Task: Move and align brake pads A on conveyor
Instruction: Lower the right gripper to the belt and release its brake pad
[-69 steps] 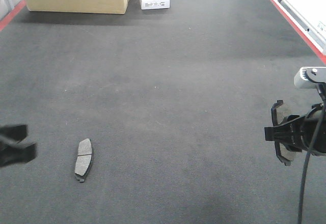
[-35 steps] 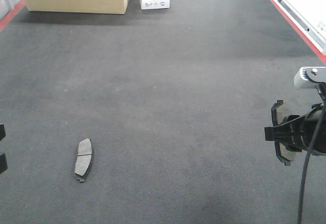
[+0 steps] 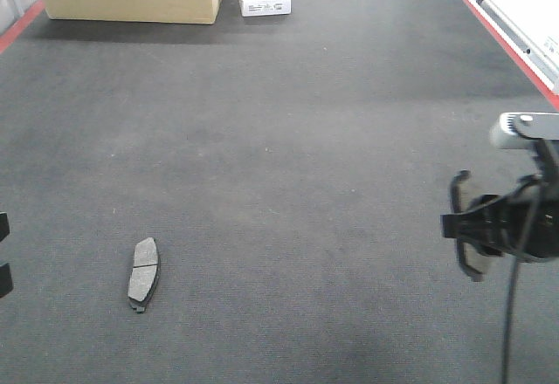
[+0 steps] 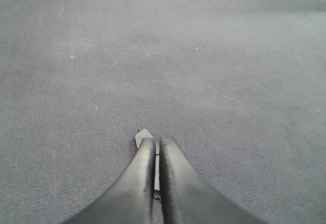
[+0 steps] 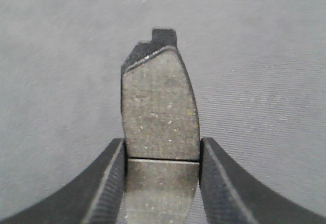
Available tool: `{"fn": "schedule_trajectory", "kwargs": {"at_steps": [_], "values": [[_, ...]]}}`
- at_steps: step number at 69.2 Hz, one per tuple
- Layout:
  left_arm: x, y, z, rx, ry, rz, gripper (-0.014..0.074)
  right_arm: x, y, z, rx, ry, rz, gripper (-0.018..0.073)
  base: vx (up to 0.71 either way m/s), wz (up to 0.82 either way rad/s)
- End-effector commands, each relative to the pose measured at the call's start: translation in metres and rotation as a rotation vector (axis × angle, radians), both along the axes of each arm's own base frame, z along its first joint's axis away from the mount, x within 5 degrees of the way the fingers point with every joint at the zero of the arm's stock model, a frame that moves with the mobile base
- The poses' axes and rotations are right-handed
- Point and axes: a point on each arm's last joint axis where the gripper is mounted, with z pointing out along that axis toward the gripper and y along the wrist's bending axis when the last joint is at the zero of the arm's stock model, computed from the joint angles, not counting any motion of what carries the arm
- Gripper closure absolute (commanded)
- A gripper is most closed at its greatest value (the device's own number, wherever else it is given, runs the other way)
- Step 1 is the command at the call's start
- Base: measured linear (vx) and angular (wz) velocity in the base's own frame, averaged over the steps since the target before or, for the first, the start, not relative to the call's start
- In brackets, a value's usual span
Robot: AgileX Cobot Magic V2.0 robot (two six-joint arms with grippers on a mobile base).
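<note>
R claw [image 5: 162,143] clamped on speckled grey-brown curved brake pad [image 5: 160,96]; L claw [image 4: 157,143] pinched together, contents unclear, over rough charcoal felt-like belt [image 4: 229,56].

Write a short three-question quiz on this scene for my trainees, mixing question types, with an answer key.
1. True or false: the right end effector is empty.
2. The loose brake pad lies on: A) the dark belt; B) a shelf; C) a tray.
3. Fill in: the gripped brake pad has a thin ___ across its middle.
Key: 1 false, it grips a brake pad; 2 A; 3 groove.
</note>
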Motion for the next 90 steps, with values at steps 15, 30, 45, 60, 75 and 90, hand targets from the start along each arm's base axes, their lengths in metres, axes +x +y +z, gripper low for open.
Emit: {"fn": "schedule_trajectory", "kwargs": {"at_steps": [15, 30, 45, 60, 75, 90], "values": [[0.002, -0.002, 0.013, -0.025, -0.079, -0.013, 0.0603, 0.050, 0.048, 0.004, 0.027, -0.009, 0.131, 0.0480, 0.00, 0.00], [0.002, -0.002, 0.013, -0.025, -0.078, -0.013, 0.0603, 0.088, 0.068, -0.025, -0.031, 0.149, 0.019, 0.0477, 0.00, 0.00], [0.002, -0.002, 0.013, -0.025, -0.078, -0.013, 0.0603, 0.103, 0.074, -0.059, -0.053, 0.236, 0.006, 0.0470, 0.00, 0.00], [0.002, -0.002, 0.013, -0.025, -0.078, -0.013, 0.0603, 0.113, 0.078, -0.084, -0.055, 0.265, 0.002, 0.0459, 0.00, 0.00], [0.002, -0.002, 0.013, -0.025, -0.078, -0.013, 0.0603, 0.114, 0.078, -0.091, -0.055, 0.285, -0.006, 0.0368, 0.00, 0.00], [0.002, -0.002, 0.013, -0.025, -0.078, -0.013, 0.0603, 0.114, 0.078, -0.089, -0.043, 0.283, -0.035, 0.0215, 0.00, 0.00]]}}
